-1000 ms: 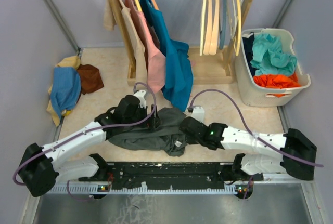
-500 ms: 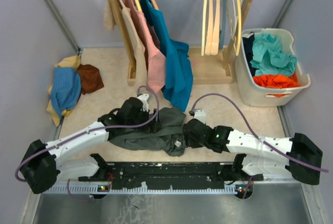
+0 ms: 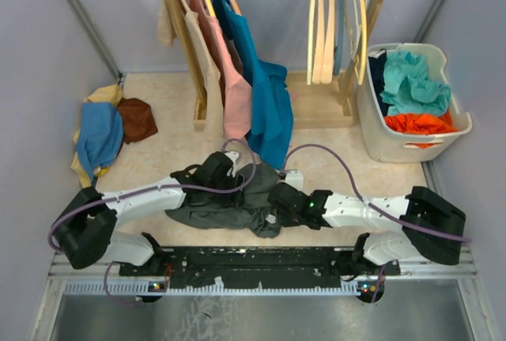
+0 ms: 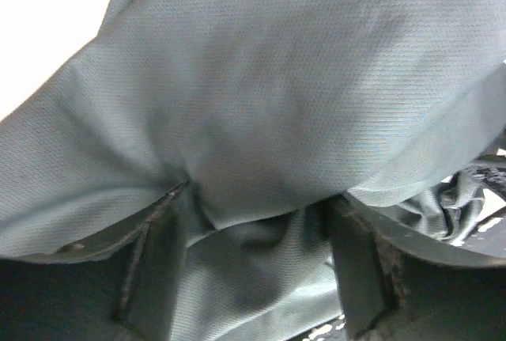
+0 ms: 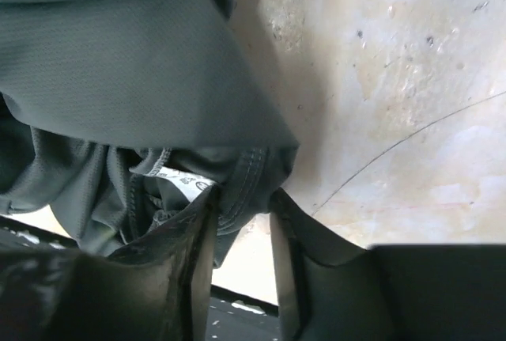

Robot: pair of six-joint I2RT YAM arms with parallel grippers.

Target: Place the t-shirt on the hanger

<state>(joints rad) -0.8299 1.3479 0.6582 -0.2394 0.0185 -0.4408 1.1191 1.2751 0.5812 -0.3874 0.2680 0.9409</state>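
Note:
The dark grey t-shirt (image 3: 213, 208) lies crumpled on the table between both arms. My left gripper (image 3: 239, 177) presses into its upper part. In the left wrist view cloth (image 4: 277, 80) fills the frame, and the gripper (image 4: 257, 258) is open, its fingers (image 4: 150, 270) wide apart with a fold bulging between them. My right gripper (image 3: 273, 198) is at the shirt's right edge. It (image 5: 241, 216) is open, with a stitched hem (image 5: 249, 187) between its tips beside the white label (image 5: 178, 181). Empty pale wood hangers (image 3: 320, 24) hang on the rack; I cannot tell which one is the hanger.
A wooden rack (image 3: 190, 48) at the back carries a pink garment (image 3: 235, 88) and a teal-blue shirt (image 3: 267, 104). A white basket (image 3: 395, 143) of clothes stands at the right. A cloth pile (image 3: 107, 131) lies at the left. A black rail (image 3: 253, 262) runs along the near edge.
Both arms have swung toward the middle over the shirt, the left gripper moving down. The right jaws, shut a second ago, now stand apart around the hem.

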